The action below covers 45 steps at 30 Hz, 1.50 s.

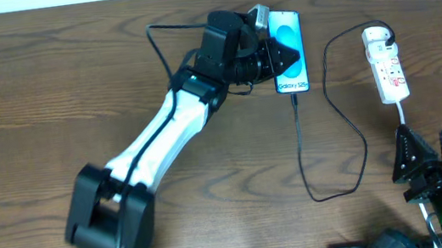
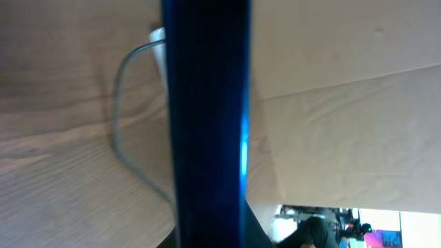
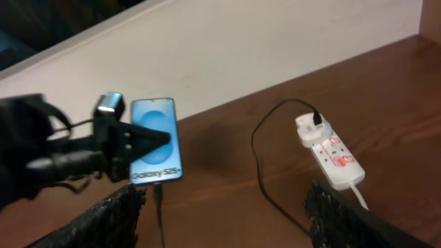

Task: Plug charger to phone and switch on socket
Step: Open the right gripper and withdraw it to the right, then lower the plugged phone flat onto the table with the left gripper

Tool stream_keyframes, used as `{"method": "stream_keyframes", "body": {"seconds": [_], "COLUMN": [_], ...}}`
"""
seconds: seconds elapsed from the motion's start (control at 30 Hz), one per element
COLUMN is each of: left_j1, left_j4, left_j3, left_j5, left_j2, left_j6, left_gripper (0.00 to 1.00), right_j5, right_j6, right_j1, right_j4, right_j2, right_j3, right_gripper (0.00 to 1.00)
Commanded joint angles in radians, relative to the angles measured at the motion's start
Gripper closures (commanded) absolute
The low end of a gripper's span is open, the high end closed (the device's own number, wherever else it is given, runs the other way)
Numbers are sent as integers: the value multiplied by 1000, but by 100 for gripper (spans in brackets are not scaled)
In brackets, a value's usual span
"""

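**A:** Where does the phone (image 1: 286,23) sit?

**B:** Upper centre of the overhead frame, screen up and lit, held well above the brown table (image 1: 43,70). The left gripper (image 1: 280,54) reaches in from the phone's left edge, and one dark finger (image 1: 288,52) lies across the blue wallpaper.

**A:** Is it gripping, or only resting there?

**B:** Gripping, most likely. The left wrist view shows a dark slab edge-on down the middle of the frame, which fits the phone pinched between the jaws. The other finger is hidden. The probable reason is to carry the phone to another spot.

**A:** And the charger (image 1: 298,139)?

**B:** Its black cable leaves the phone's lower edge and runs down the frame. It loops at lower centre and climbs to a black plug (image 3: 317,118) at the top end of the socket (image 1: 391,71), upper right. The tip meets the phone's port edge, but whether it is fully seated is too small to tell.

**A:** The right gripper (image 3: 225,196)?

**B:** It is in the lower right corner of the overhead frame, fingers spread wide and holding nothing. It is well apart from the socket but pointed toward it. That placement suits pressing the switch, which looks like the next step.

**A:** Is the switch on?

**B:** The red marks (image 3: 337,153) show, but their position cannot be read.
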Motion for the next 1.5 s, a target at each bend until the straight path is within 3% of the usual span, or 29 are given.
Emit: {"method": "stream_keyframes", "body": {"seconds": [0.0, 0.07, 0.57, 0.83, 0.93, 1.07, 1.2, 1.27, 1.3, 1.47], "left_j1": [28, 37, 42, 42, 42, 42, 42, 42, 42, 42], "left_j4": [39, 82, 80, -21, -59, -60, -60, -61, -67, -184], "left_j3": [13, 13, 13, 12, 12, 12, 12, 12, 12, 12], "left_j5": [172, 234, 225, 46, 44, 43, 23, 12, 5, -115], "left_j2": [129, 196, 414, 415, 415, 415, 415, 415, 415, 415], "left_j6": [93, 92, 92, 24, 25, 25, 26, 40, 56, 56], "left_gripper": [93, 93, 93, 91, 86, 70, 39, 36, 29, 24], "right_j5": [13, 13, 13, -35, -39, -48, -62, -66, -66, -74], "right_j6": [36, 36, 125, 174, 174, 174, 174, 174, 174, 174], "right_j1": [-5, -5, -5, -5, -5, -5, -5, -5, -5, -5], "right_j4": [-8, -21, -53, -45, -40, -13, -7, -7, -7, -7], "right_j2": [22, 34, 180, 327, 362, 386, 386, 387, 387, 387], "right_j3": [1, 0, -10, -10, -10, -10, -10, -10, -10, -10], "right_gripper": [26, 26, 23, 22, 22, 21, 21, 21, 21, 21]}}
